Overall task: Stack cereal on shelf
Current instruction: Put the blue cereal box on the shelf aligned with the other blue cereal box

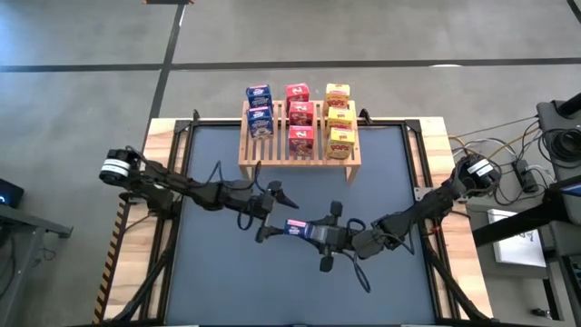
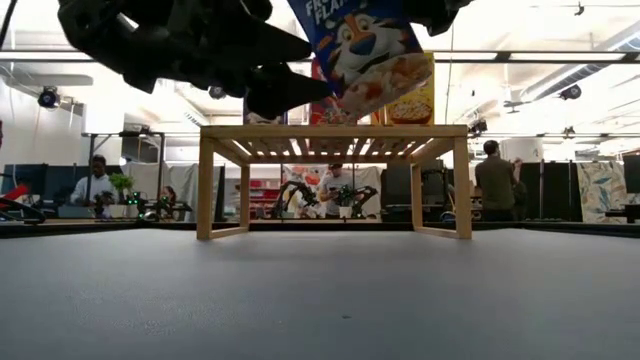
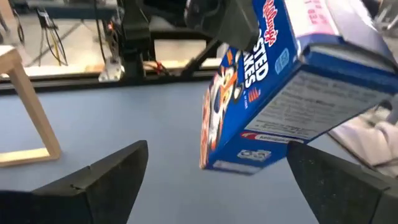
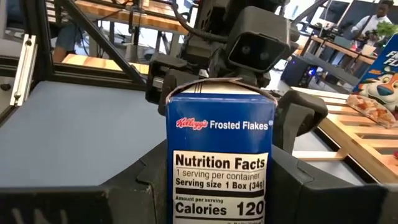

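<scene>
While the left gripper point(image 1: 272, 207) hangs wide open and empty, the right gripper point(image 1: 313, 232) alone clamps the blue cereal box point(image 1: 299, 227) mid-table (shelf point(image 1: 300, 160) well beyond); a tilted box could slip free

Cereal boxes: 3 yellow point(image 1: 339, 118), 3 red point(image 1: 300, 115), 3 blue point(image 1: 260, 107); 1 shelf point(image 1: 247, 156); 2 arms.

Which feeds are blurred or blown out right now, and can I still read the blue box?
Low view: backlit by bright ceiling lights, so the left end effector reads as a silhouette. Left wrist view: the blue cereal box is close and smeared, its print soft. Right wrist view: sharpest, "Frosted Flakes" and "Nutrition Facts" readable. High view: evenly lit, the shelf clear.
</scene>
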You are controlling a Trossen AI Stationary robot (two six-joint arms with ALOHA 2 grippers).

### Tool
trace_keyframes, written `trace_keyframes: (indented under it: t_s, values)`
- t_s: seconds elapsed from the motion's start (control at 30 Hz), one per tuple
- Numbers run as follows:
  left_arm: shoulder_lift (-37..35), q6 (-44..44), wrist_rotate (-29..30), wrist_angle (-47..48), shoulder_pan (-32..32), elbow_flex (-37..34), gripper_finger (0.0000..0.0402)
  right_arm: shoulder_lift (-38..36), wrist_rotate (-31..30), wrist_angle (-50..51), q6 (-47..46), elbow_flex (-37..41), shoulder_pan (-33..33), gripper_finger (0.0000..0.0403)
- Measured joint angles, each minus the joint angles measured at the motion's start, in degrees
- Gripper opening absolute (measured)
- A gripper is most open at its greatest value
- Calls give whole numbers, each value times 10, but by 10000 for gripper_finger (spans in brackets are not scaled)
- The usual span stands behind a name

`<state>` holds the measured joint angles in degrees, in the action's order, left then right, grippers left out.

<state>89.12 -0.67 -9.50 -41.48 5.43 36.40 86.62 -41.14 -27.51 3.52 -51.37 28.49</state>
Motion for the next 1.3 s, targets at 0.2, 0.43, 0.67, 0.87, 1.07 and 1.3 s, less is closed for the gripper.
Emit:
trace_keyframes:
  t_s: [0.2,0.43,0.67,0.87,1.07,1.3]
  values:
    - [-3,1,-7,68,1,23,355,0,0,8,-1,0,0,168]
    - [-19,-1,-21,80,2,8,350,0,-13,17,-1,0,-1,164]
    - [-8,-27,-52,18,2,4,350,0,-14,15,-1,0,-5,165]
    - [-3,-32,-51,1,2,4,350,0,-15,15,-1,0,-8,162]
    - [-3,-44,-51,-16,2,4,346,1,-15,15,-1,0,-8,164]
    - [-3,-44,-46,-22,2,4,311,0,-15,15,-1,0,-8,164]
